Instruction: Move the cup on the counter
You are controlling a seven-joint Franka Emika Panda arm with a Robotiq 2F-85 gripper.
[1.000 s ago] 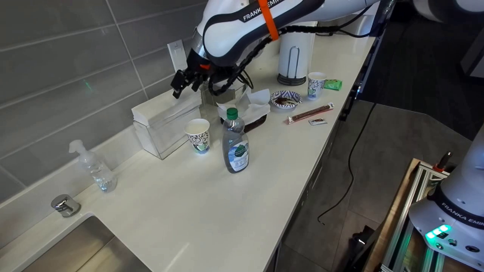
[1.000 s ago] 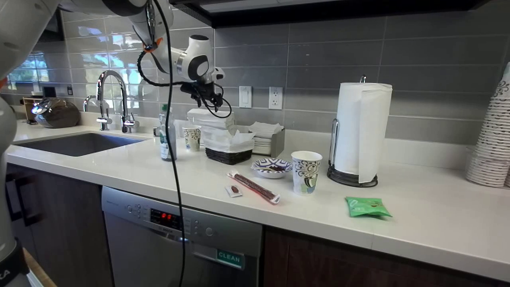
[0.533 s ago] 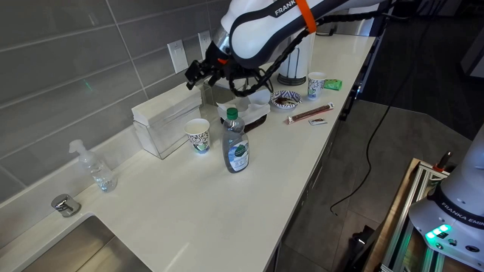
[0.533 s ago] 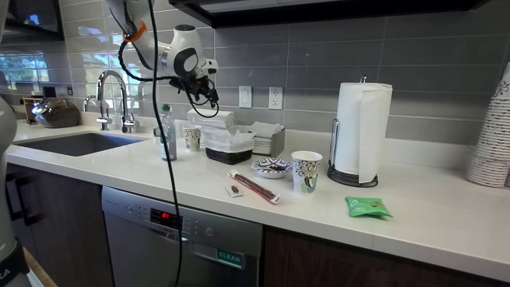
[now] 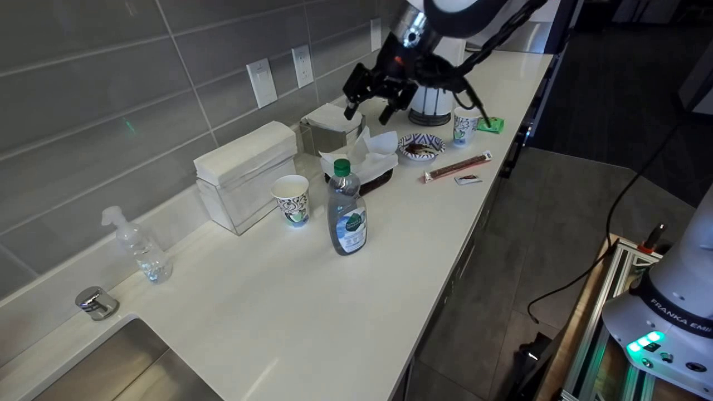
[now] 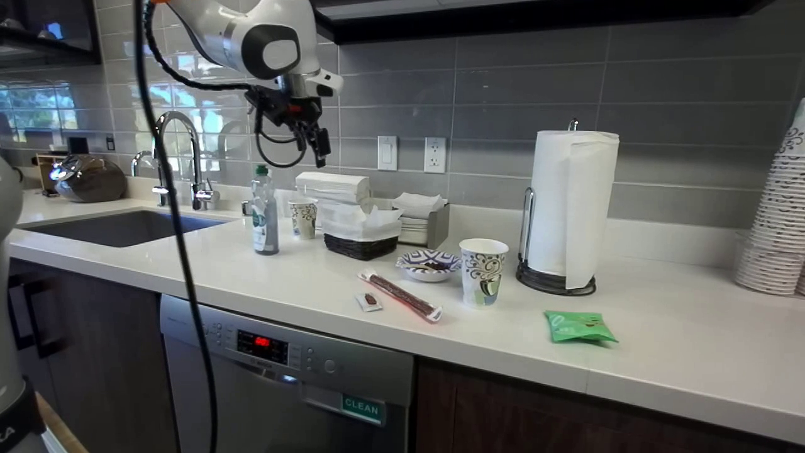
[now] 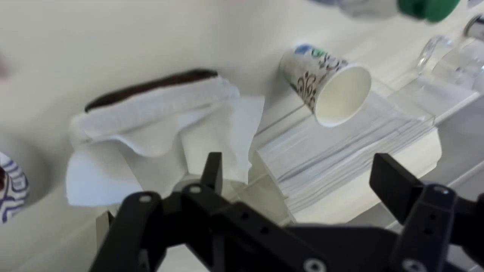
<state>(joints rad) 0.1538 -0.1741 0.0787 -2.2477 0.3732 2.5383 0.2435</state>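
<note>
Two whitish patterned paper cups stand upright on the off-white counter [image 5: 289, 312]. One cup [image 5: 292, 201] is beside the green-capped soap bottle [image 5: 348, 214]; it also shows in an exterior view [image 6: 304, 219] and in the wrist view [image 7: 329, 83]. The second cup [image 5: 464, 127] stands by the paper towel roll and shows in an exterior view [image 6: 483, 274]; it is out of the wrist view. My gripper [image 5: 367, 113] is open and empty, high above the counter. In the wrist view the gripper [image 7: 298, 162] has its fingers wide apart, with nothing between them and the cup beyond.
Napkin holder [image 5: 248, 178], lined basket [image 5: 370, 161], patterned bowl [image 5: 421, 147], meat stick [image 6: 402, 294] and green packet [image 6: 580, 326] lie on the counter. The paper towel roll [image 6: 569, 207] stands near the tiled wall. Sink [image 6: 119, 228] and pump bottle [image 5: 142, 250] are at the far end.
The arm and gripper have moved from above the napkin holder toward the paper towel side and away from the wall, and the gripper has tipped further downward. The cable has swung. Both cups are unmoved.
</note>
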